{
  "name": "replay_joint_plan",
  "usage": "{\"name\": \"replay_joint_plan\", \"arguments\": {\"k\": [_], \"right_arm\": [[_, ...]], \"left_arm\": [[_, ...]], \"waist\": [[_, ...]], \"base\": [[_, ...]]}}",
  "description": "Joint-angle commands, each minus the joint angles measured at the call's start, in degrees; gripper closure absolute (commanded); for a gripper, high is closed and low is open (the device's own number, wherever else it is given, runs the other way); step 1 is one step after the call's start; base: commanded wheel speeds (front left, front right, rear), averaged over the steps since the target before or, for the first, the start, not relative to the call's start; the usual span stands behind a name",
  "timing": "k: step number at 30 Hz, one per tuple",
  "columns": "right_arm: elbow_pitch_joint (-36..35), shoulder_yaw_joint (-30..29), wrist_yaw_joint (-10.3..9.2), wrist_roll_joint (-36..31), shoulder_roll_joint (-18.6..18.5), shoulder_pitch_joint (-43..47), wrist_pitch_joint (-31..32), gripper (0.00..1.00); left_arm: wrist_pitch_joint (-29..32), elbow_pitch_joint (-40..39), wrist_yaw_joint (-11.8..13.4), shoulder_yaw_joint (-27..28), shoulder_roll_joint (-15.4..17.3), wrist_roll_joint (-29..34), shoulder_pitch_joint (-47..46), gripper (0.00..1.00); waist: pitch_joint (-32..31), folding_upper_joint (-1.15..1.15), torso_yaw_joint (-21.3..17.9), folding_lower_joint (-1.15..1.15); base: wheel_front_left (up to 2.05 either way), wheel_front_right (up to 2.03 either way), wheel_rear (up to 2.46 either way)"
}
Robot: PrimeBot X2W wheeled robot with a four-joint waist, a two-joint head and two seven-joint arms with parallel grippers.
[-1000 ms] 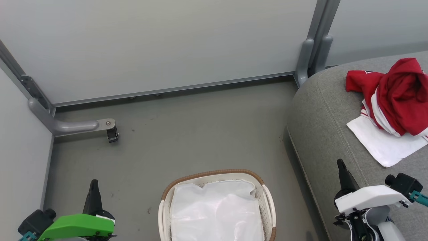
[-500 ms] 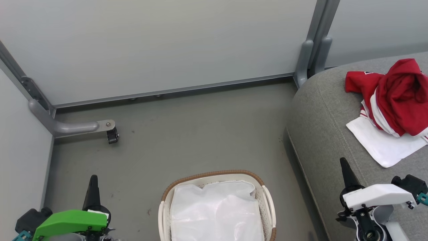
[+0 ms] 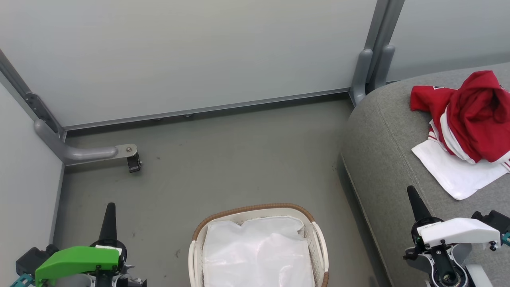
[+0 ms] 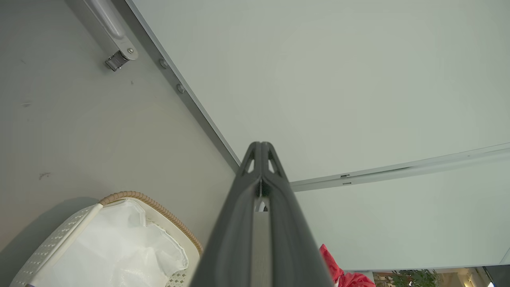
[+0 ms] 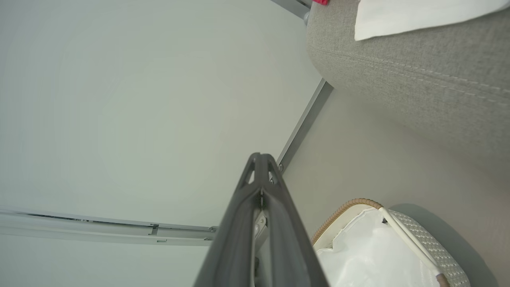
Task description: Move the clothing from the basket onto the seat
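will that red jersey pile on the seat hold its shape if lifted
Probably not: the clothing lies crumpled in soft folds, so it would likely droop and unfurl. It looks thin, so probably light. The white panel beneath may stay behind.

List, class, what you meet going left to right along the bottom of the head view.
Green-covered left hand → oval white perforated plastic basket with brown woven rim → white-covered right hand.
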Motion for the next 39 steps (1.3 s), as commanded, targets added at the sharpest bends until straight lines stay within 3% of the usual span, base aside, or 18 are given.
{"name": "replay_joint_plan", "arguments": {"k": [1, 39], "right_arm": [[-0.78, -0.40, -0.03, 1.54, -0.33, 0.23, 0.44, 1.00], [-2.63, -2.64, -0.04, 19.13, -0.40, 0.70, 4.99, 1.00]], "left_arm": [[0.37, -0.54, -0.32, 0.29, 0.42, -1.46, -1.53, 1.00], [4.98, -1.36, -1.03, 1.70, 0.52, -17.78, -3.08, 1.00]], "waist": [[-0.03, 0.00, 0.00, 0.00], [-0.82, 0.00, -0.19, 0.00]], "base": [[0.00, 0.00, 0.00], [0.00, 0.00, 0.00]]}}
